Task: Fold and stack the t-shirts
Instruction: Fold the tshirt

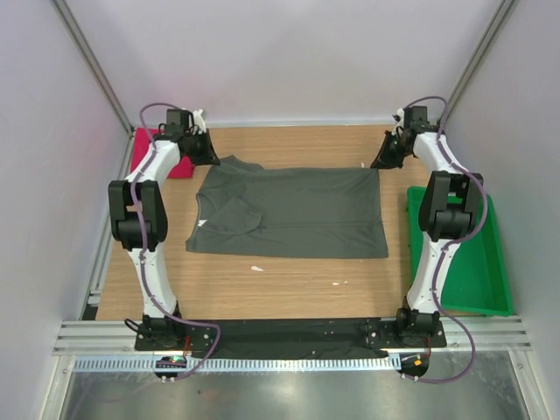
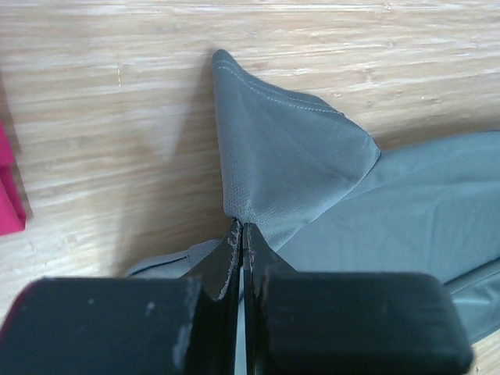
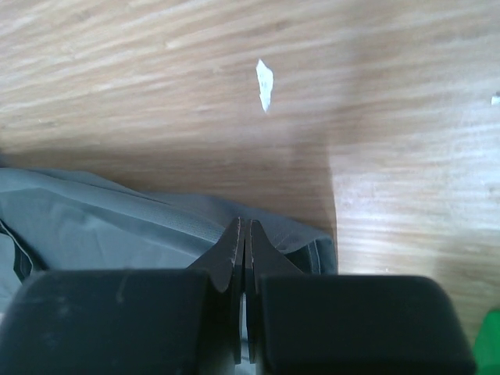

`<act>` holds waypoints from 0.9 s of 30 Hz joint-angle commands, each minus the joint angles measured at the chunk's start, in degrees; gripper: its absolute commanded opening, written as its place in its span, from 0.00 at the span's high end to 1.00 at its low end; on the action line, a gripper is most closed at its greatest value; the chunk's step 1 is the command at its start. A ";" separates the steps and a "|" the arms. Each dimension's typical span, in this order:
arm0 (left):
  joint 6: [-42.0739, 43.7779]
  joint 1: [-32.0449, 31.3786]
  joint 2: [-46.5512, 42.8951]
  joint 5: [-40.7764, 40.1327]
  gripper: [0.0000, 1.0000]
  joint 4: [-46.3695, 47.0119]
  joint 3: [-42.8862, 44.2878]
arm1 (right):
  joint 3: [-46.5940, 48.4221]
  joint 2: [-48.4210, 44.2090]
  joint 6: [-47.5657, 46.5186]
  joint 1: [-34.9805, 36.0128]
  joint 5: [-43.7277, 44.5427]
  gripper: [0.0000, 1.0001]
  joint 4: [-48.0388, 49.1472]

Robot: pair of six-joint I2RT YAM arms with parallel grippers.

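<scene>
- Your left claw [image 2: 241, 234] is clenched on the grey shirt [image 1: 297, 214]. Its tips pinch the sleeve, and the cloth stands up from them in a peaked fold.
- Your right claw [image 3: 244, 230] is pressed shut too, nipping the shirt's far right corner, where the hem bunches under the tips.
- The grey shirt lies spread across the middle of the wooden table [image 1: 289, 284], mostly flat, with a sleeve folded in over its left part. The two claws hold it along its far edge, one at each end.
- The red shirt [image 1: 143, 143] sits at the far left corner of the table, partly hidden behind your left arm, near the grey sleeve but apart from it.
- A green tray [image 1: 477, 280] rests at the right edge, beside your right arm.
- A few white scraps [image 1: 257, 268] lie on the bare wood by the grey shirt's near hem.
</scene>
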 commanded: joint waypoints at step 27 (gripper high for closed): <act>-1.11 0.33 -18.42 -5.43 1.00 0.94 -19.39 | -19.72 -15.90 2.13 -0.28 3.47 0.98 -1.26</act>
